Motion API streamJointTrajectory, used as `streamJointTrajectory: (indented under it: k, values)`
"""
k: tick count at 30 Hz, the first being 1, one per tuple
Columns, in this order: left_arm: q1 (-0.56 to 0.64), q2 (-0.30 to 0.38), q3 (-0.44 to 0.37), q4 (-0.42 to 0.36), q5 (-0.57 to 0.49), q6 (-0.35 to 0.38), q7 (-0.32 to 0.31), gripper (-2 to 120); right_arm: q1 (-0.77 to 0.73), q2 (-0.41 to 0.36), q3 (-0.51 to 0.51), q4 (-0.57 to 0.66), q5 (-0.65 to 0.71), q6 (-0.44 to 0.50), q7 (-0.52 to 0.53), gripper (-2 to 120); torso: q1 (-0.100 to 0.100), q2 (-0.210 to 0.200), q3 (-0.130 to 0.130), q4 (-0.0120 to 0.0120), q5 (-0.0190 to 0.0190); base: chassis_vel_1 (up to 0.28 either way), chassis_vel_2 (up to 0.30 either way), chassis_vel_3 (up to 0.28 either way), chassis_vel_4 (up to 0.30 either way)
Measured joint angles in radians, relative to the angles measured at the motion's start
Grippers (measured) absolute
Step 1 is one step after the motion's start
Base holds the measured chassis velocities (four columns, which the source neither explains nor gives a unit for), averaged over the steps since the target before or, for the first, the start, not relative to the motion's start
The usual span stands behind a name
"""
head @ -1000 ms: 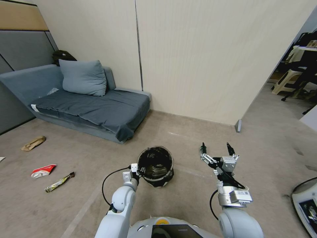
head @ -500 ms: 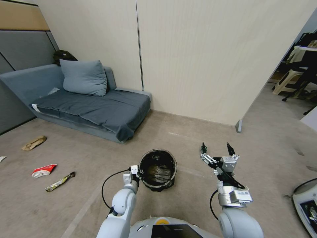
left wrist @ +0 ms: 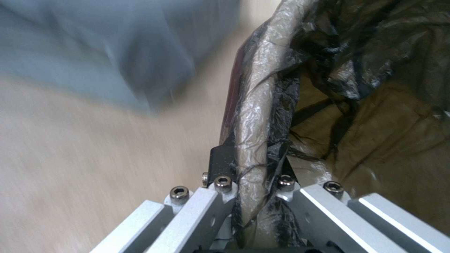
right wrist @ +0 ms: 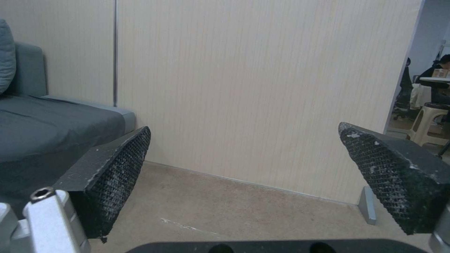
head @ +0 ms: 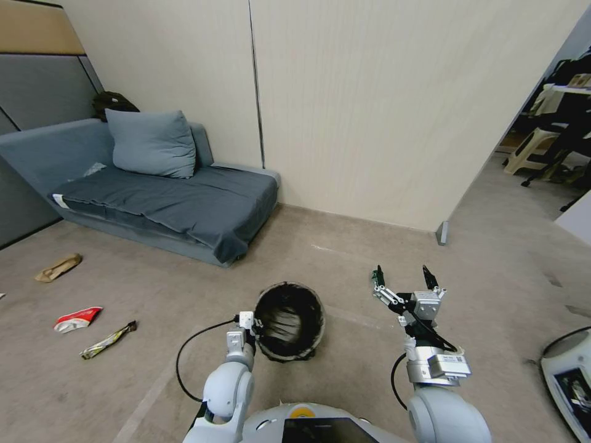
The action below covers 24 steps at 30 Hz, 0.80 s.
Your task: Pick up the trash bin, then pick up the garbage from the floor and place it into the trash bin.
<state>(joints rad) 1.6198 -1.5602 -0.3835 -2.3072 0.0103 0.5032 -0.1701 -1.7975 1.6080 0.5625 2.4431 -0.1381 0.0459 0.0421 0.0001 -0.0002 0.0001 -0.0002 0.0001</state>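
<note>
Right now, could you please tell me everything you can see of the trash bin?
The trash bin is small and round, lined with a crinkled black bag folded over its rim. It is tilted, its open mouth facing the head camera, showing a dark inside. The left pincer is shut on the near-left rim; the left wrist view shows a finger on each side of the bag-wrapped rim. It sits in front of the robot, over beige floor, apart from the open right pincer.

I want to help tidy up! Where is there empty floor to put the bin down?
Bare floor lies ahead of the trash bin, reaching to the wall, and around the open right end effector. The left end effector grips the bin's rim. It is crowded at the left: a brown paper bag, red-and-white packet and wrapper.
</note>
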Motion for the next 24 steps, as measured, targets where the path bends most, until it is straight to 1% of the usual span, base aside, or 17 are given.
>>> streamJointTrajectory:
  k: [1,3,6,8,10,11,14,24]
  values:
    - [0.01,0.004,-0.003,-0.019,0.008,-0.004,-0.005,0,0.0,0.0,0.0,0.0,0.0,0.0,0.0,100,0.0,0.0,0.0,0.0002,-0.0002,0.0,0.0,0.0,0.0]
    - [0.019,0.007,-0.004,-0.034,0.014,-0.011,-0.01,0,0.0,0.0,0.0,0.0,0.0,0.0,0.0,100,0.0,0.0,0.0,0.0003,-0.0003,0.0,0.0,0.0,0.0]
    - [0.062,0.02,0.008,-0.079,0.042,-0.05,-0.031,0,0.0,0.0,0.0,0.0,0.0,0.0,0.0,100,0.0,0.0,0.0,0.0003,-0.0002,0.0,0.0,0.0,0.0]
    - [0.07,0.022,0.012,-0.089,0.052,-0.061,-0.035,0,0.0,0.0,0.0,0.0,0.0,0.0,0.0,100,0.0,0.0,0.0,0.0002,-0.0001,0.0,0.0,0.0,0.0]
    - [0.089,0.024,0.017,-0.116,0.103,-0.106,-0.038,0,0.0,0.0,0.0,0.0,0.0,0.0,0.0,100,0.0,0.0,0.0,0.0002,-0.0001,0.0,0.0,0.0,0.0]
    - [0.089,0.024,0.017,-0.116,0.103,-0.106,-0.038,0,0.0,0.0,0.0,0.0,0.0,0.0,0.0,100,0.0,0.0,0.0,0.0002,-0.0001,0.0,0.0,0.0,0.0]
    - [0.105,0.028,0.019,-0.144,0.141,-0.137,-0.041,0,0.0,0.0,0.0,0.0,0.0,0.0,0.0,100,0.0,0.0,0.0,0.0001,-0.0001,0.0,0.0,0.0,0.0]
    - [0.114,0.03,0.025,-0.14,0.185,-0.179,-0.054,0,0.001,0.0,0.0,-0.002,-0.002,0.004,0.0,100,0.0,0.0,0.0,0.0001,-0.0002,0.0,0.0,0.0,0.0]
